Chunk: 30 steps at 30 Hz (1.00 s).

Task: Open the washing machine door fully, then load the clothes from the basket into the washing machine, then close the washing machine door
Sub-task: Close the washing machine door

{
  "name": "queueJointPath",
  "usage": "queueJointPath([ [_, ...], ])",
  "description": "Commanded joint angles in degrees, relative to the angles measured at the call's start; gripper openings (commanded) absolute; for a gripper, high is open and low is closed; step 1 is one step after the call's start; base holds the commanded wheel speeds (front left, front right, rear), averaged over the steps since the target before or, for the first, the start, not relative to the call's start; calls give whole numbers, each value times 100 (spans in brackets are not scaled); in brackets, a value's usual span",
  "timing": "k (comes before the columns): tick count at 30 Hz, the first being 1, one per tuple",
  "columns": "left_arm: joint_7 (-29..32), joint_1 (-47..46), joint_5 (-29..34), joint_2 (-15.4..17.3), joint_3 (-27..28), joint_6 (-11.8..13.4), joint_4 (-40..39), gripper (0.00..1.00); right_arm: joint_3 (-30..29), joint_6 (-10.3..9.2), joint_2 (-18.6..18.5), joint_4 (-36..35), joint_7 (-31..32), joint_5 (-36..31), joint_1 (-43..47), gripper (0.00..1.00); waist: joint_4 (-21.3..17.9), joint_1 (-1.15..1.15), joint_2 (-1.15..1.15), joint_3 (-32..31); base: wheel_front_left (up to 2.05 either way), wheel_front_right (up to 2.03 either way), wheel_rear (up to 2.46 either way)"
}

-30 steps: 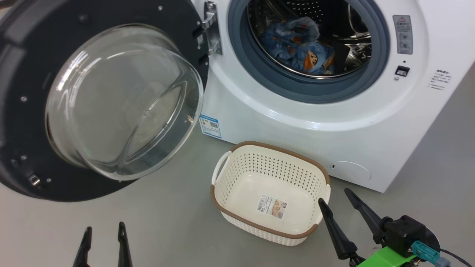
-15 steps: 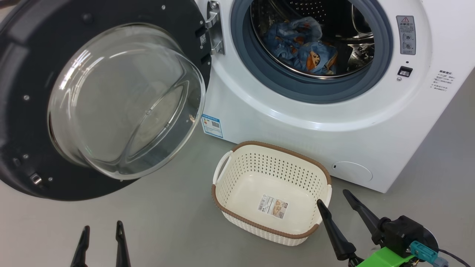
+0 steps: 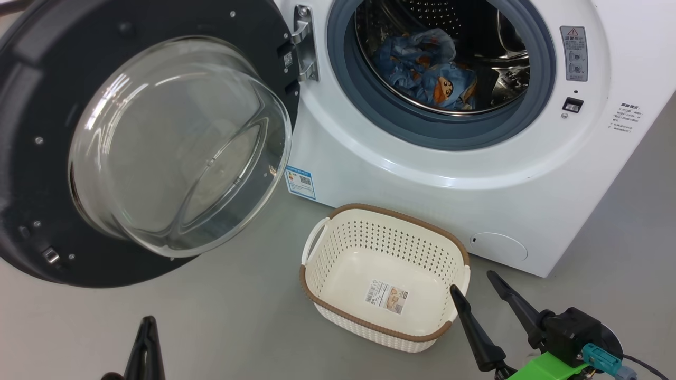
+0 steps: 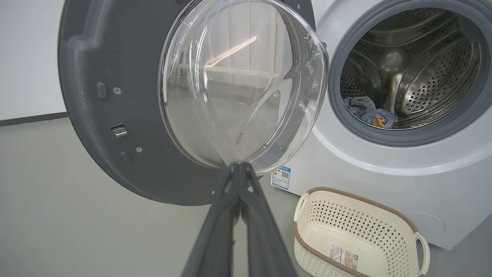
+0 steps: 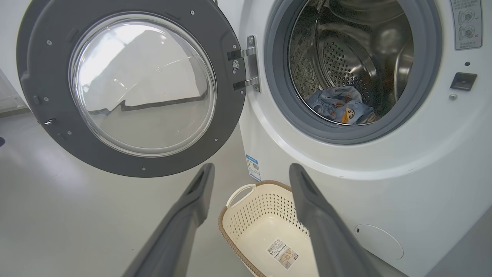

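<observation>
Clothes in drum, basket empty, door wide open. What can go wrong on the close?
1. The left gripper is shut to a narrow point; pushed against the washing machine door's bulging glass, it may slide off.
2. The basket stands close before the washing machine, by the open right gripper; an arm following the door may knock it.

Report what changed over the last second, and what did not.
The left gripper shut its fingers together on nothing, without leaving its spot at the lower left of the head view. The right gripper stayed open beside the basket, which remains empty. The door still hangs wide open, and the clothes still lie inside the washing machine. The slight shift of the whole head view is the camera's.
</observation>
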Motion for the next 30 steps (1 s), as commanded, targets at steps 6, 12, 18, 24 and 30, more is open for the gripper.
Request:
queueJointPath([
  [6,-69,-72,-1108,-580,653,-736,-310,0,160,9,-39,-176,16,7,-186,100,-4,0,0,42,0,0,0],
  [12,-61,172,-3072,-1291,1228,-2095,-172,0,139,9,-50,-193,40,-4,-173,100,-5,0,0,58,0,0,0],
  [18,206,199,-5810,-1570,1777,-2970,-121,0,126,9,-55,-218,50,0,-162,100,1,0,0,53,0,0,0],
  [24,387,81,-7372,-1598,2465,-3075,-422,0,104,9,-61,-283,92,-23,-152,100,26,0,0,118,0,0,0],
  [30,890,-245,-8417,-1522,3682,-3081,-589,0,39,9,-100,-414,169,-80,-161,100,80,0,0,302,0,0,0],
])
